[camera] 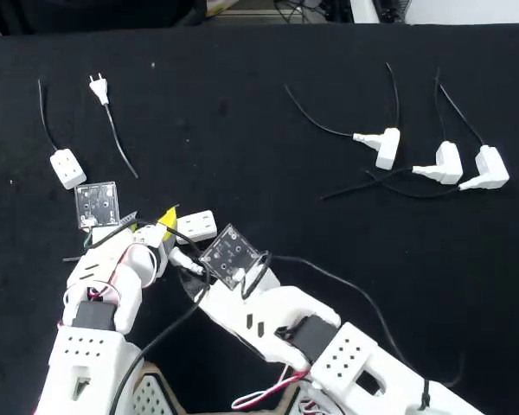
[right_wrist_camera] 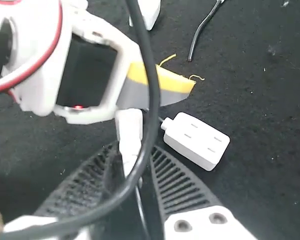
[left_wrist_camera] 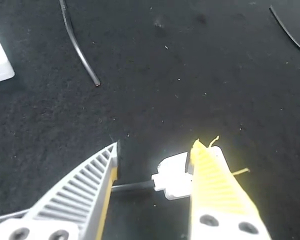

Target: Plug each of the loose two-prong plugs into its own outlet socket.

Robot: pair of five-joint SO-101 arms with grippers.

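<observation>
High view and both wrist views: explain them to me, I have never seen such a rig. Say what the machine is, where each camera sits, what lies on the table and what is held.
The machine is two small robot arms side by side at a black table. The high view looks down from a fixed camera; each wrist view comes from a camera on one arm's wrist. On the table lie a near socket by the grippers, a far socket beyond the left arm, a straight plug and three sockets on the right, each with a plug in it. The right gripper is shut on a white plug. The left gripper, with one yellow finger, is open, a white corded piece between its fingers.
</observation>
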